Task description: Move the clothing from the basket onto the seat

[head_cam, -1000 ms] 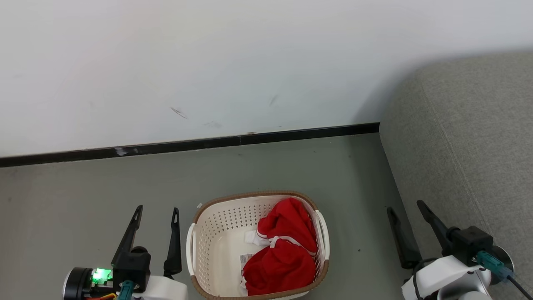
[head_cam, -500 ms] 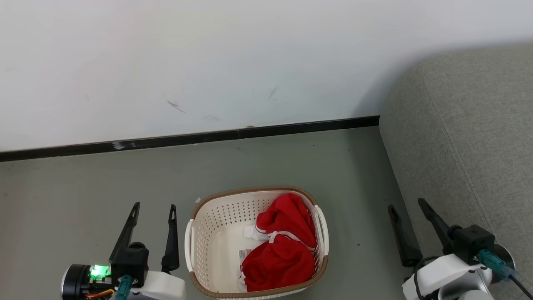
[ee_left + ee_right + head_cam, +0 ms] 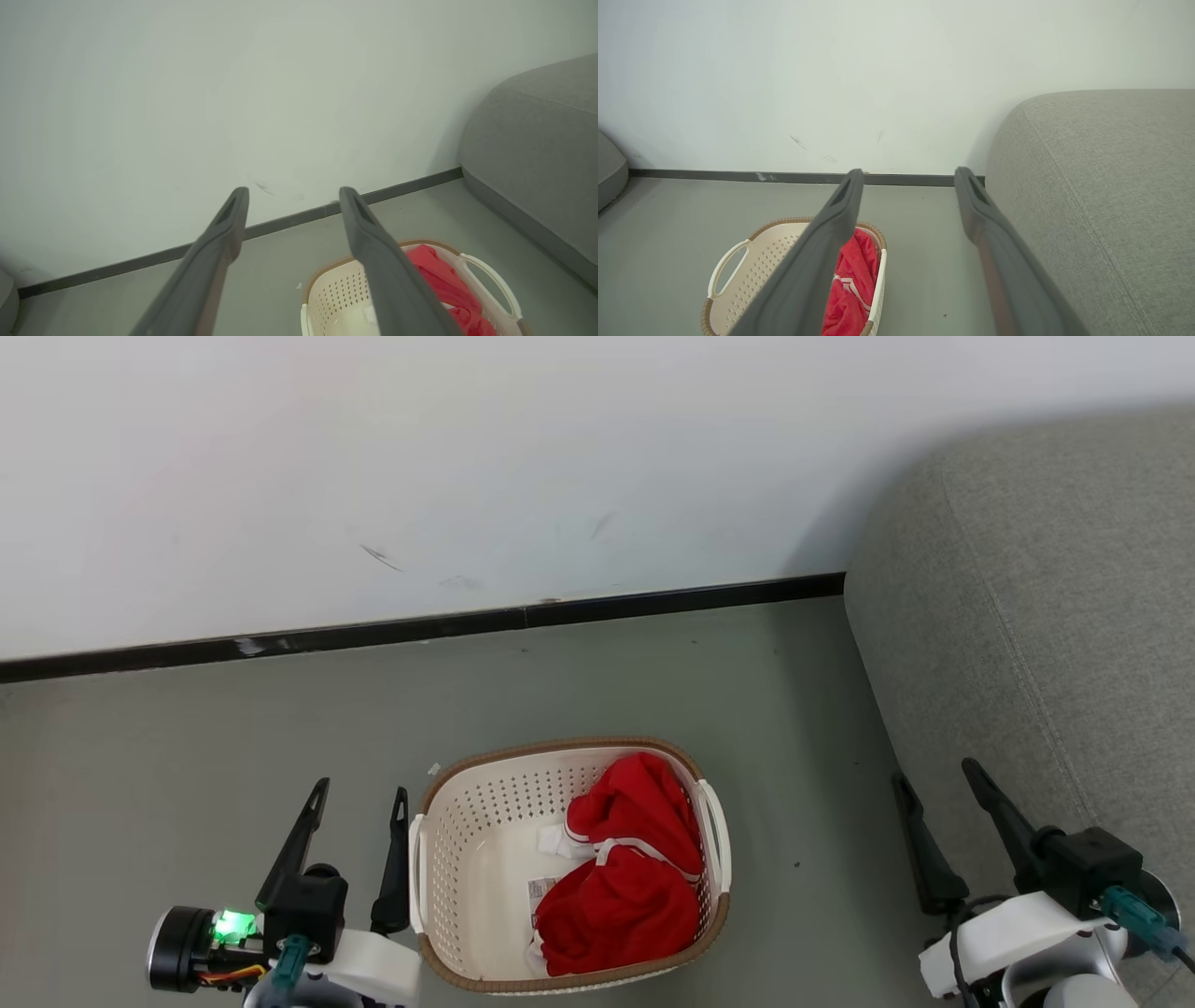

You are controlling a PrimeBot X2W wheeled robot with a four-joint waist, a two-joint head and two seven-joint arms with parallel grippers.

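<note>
The soft, light-looking bright red fabric garments [image 3: 624,887], heaped in the cream perforated plastic basket [image 3: 485,821] at lower centre, were judged best pinched at a raised fold, the left tool [image 3: 361,790] and right tool [image 3: 934,771] standing released and empty.

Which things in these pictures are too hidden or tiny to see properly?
The sticker in the basket: head view, print too small to read, partly under the clothing.
The clothing: head view, bunched up, so the kind of garments cannot be told.
The basket: left wrist view, cut by the bottom edge, partly behind a finger of the left gripper.
The seat: head view, cut by the right edge.
</note>
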